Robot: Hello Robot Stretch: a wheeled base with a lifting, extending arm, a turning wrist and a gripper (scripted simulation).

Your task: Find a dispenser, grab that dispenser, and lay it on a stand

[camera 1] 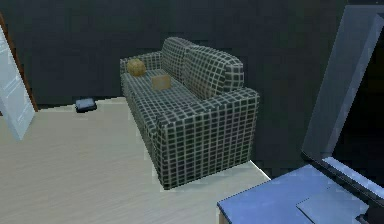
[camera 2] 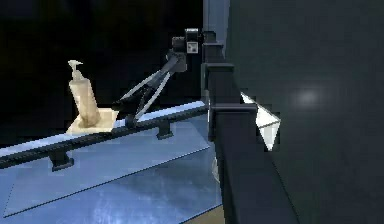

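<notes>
Gripper (camera 2: 126, 112): angled down toward the dispenser (camera 2: 84, 95); whether it holds anything cannot be told.
Dispenser: upright on the blue surface (camera 2: 120, 175), arm side view's left.
Grasp: likely best taken low on the body, slowly, lest it tip.

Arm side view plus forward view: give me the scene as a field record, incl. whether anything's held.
dispenser: cream pump-bottle dispenser, upright on a tan base at the surface's far edge
surface: glossy blue tabletop with a dark rail along its far edge
fingers: thin dark fingers slanting down toward the dispenser's base
held: cannot tell
sofa: black sofa with white grid pattern, one tan round ball and one tan square cushion on its seat
floor: pale wood floor, small dark flat object by the wall
</notes>
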